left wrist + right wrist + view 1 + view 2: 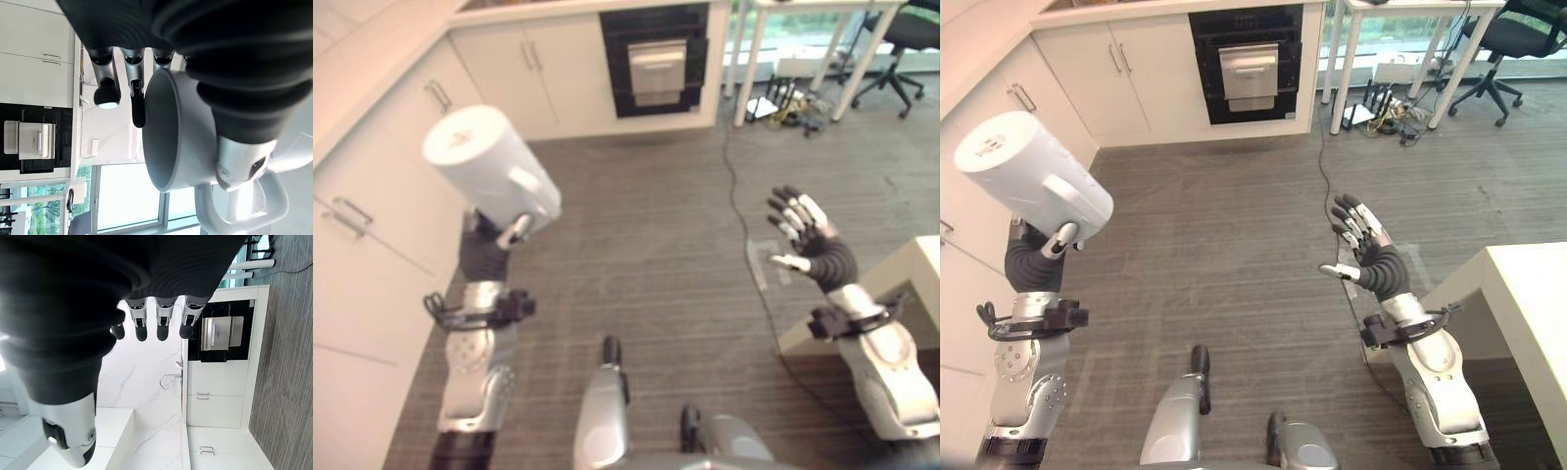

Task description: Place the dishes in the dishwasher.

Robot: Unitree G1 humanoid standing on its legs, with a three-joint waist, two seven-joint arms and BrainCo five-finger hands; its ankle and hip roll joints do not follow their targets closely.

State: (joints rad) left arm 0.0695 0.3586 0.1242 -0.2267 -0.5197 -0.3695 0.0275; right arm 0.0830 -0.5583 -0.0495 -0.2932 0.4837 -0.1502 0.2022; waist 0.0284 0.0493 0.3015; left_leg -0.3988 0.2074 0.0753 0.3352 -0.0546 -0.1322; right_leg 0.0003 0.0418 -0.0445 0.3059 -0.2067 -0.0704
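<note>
Left eye view: a run of white kitchen cabinets with slim metal handles [382, 186] lines the side beyond the left hand's fingers and turns along the far wall, where a black built-in oven with a steel door panel [655, 61] sits well ahead of both sets of fingertips. The grey wood-grain floor [656, 225] spreads below both hands. A pale wooden tabletop corner [1538, 294] lies just outside the right hand, on the side away from its thumb, and a white-legged desk [803, 39] with a black swivel office chair [901, 49] stands far past the right fingertips. The large white ceramic mug with a loop handle [489, 166] is held up in the air by the left hand [504, 230], its closed base turned toward the camera and tilted; in the left wrist view the mug's open mouth [168, 132] faces the fingers [105, 78], the thumb presses against its outer wall near the handle, and the fingers curl at the rim, so the hand is clamped on the mug. The right hand [1371, 257] is raised, palm toward the left hand, well apart from the mug, its fingers straight, spread and holding nothing, the thumb pointing inward.
</note>
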